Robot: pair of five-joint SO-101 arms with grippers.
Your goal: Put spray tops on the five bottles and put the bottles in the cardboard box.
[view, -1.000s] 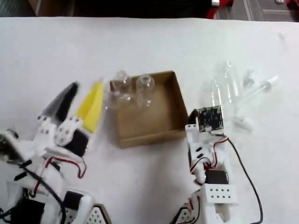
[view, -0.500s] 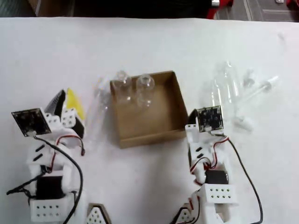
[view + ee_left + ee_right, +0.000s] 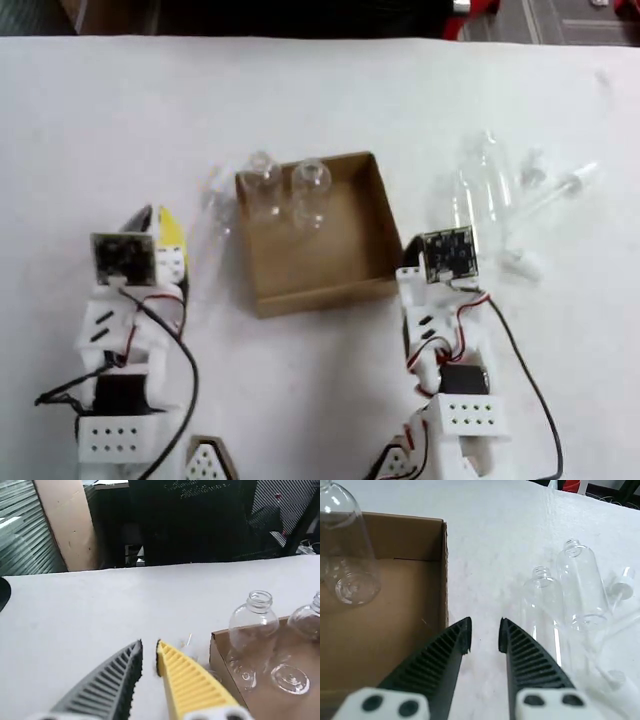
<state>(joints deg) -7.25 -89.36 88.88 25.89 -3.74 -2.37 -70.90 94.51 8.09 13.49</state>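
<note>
- Left claw (image 3: 150, 652) — barely parted, empty, just beside the cardboard box (image 3: 218, 652).
- Right claw (image 3: 485, 630) — slightly parted, empty, between box and uncapped bottles (image 3: 582, 587).

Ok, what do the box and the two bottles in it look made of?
Box: brown cardboard, matte, raw cut rim. Bottles: clear and glossy, likely thin plastic, though glass cannot be ruled out; the box shows through them.

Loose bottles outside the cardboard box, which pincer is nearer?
Right. The right pincer sits beside the loose bottles, next to the cardboard box; the left pincer is off the box's opposite side.
</note>
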